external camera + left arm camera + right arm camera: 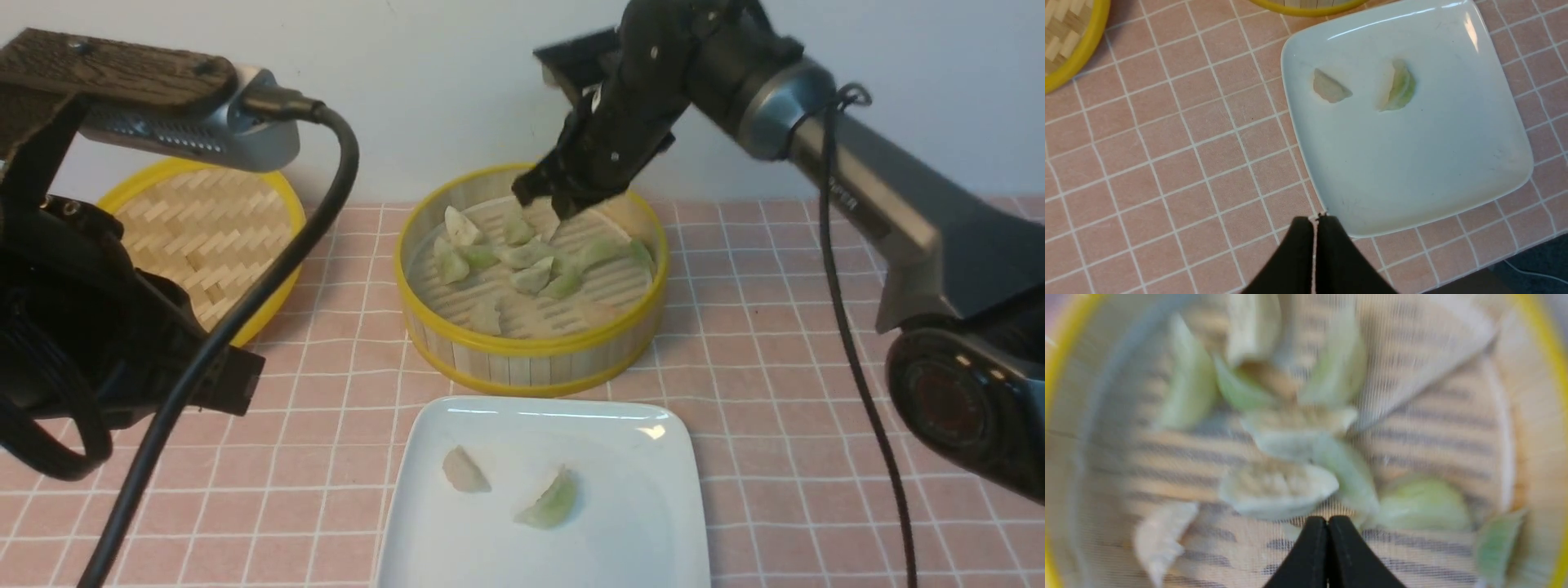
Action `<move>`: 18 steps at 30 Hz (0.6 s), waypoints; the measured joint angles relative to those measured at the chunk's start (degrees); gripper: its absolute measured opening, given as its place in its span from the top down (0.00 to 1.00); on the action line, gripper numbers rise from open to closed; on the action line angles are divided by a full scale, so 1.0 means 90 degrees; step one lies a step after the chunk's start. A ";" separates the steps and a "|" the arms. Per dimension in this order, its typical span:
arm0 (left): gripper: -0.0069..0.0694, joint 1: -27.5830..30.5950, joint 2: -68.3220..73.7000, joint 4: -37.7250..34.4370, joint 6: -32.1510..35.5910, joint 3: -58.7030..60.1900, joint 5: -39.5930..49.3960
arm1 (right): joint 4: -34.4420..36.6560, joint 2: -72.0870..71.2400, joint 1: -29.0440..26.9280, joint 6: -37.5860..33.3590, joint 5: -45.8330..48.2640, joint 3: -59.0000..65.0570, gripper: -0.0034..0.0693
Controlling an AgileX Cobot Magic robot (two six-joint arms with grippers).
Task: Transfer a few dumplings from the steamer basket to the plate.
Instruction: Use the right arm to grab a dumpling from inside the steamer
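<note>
Only a smear from the right wrist view: the dumplings point(1278, 490) just beyond the right gripper point(1327, 519) lose their edges, and the steamer basket point(1557, 428) runs off the frame. In front, we see the left arm point(98, 327) covering part of the lid point(204, 220). The plate point(653, 506) is cropped on its side away from the right gripper. The left gripper point(1314, 222) is cut off behind its tips.
</note>
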 joint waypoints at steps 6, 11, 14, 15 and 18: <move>0.92 0.0000 0.0000 -0.0103 0.0000 0.0000 0.0000 | 0.0000 -0.0120 0.0000 -0.0028 0.0000 0.0551 0.92; 0.92 0.0000 0.0000 -0.0110 0.0000 0.0000 0.0000 | -0.0011 -0.0124 0.0000 -0.0353 0.0048 0.1489 0.67; 0.92 0.0000 0.0000 -0.0145 0.0000 0.0000 0.0000 | -0.0112 -0.0096 0.0000 -0.0617 0.0039 0.1573 0.47; 0.92 0.0000 0.0000 -0.0110 0.0000 0.0000 0.0000 | -0.0190 -0.0074 0.0000 -0.0647 0.0032 0.1573 0.42; 0.92 0.0000 0.0000 -0.0110 0.0000 0.0000 0.0000 | -0.0409 0.0071 0.0000 -0.0673 0.0011 0.1573 0.31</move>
